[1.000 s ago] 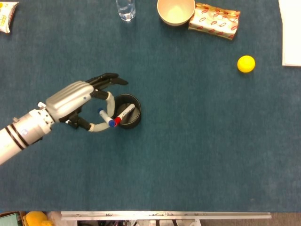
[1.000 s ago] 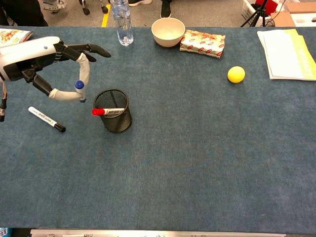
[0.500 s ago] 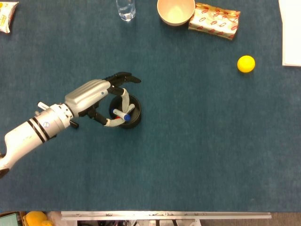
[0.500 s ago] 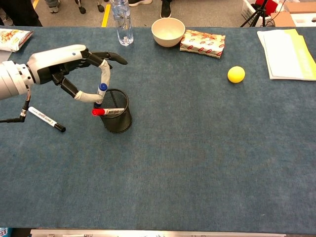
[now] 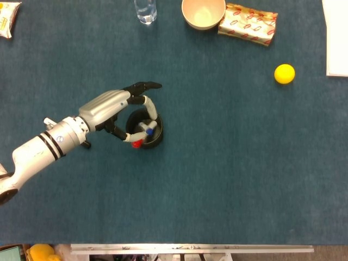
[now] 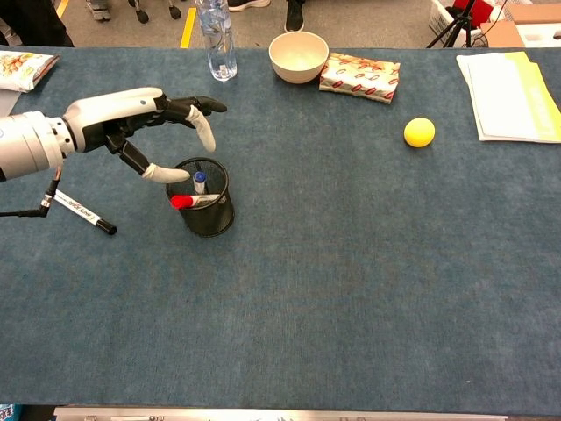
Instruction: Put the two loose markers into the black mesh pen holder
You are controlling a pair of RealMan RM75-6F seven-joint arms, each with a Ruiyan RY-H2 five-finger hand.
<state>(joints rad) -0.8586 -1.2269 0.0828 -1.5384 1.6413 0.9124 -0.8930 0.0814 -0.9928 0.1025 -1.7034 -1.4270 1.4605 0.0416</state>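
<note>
The black mesh pen holder (image 6: 211, 219) (image 5: 157, 136) stands left of the table's centre. A blue-capped marker (image 6: 200, 182) (image 5: 148, 130) stands inside it, free of any grip. A red-capped marker (image 6: 195, 201) (image 5: 136, 143) lies across the holder's rim, its cap sticking out to the left. My left hand (image 6: 149, 123) (image 5: 117, 106) hovers just above and left of the holder with thumb and fingers spread, holding nothing. A black-capped marker (image 6: 83, 211) lies on the cloth to the left, partly behind my forearm. The right hand shows in neither view.
At the far edge stand a water bottle (image 6: 216, 35), a cream bowl (image 6: 299, 55) and a red-patterned snack packet (image 6: 360, 76). A yellow ball (image 6: 419, 132) and papers (image 6: 508, 83) lie at the right; another snack bag (image 6: 22, 66) lies far left.
My left hand carried the blue-capped marker right over the holder, then let it go. The marker now stands inside, and the thumb and fingers have spread apart.
</note>
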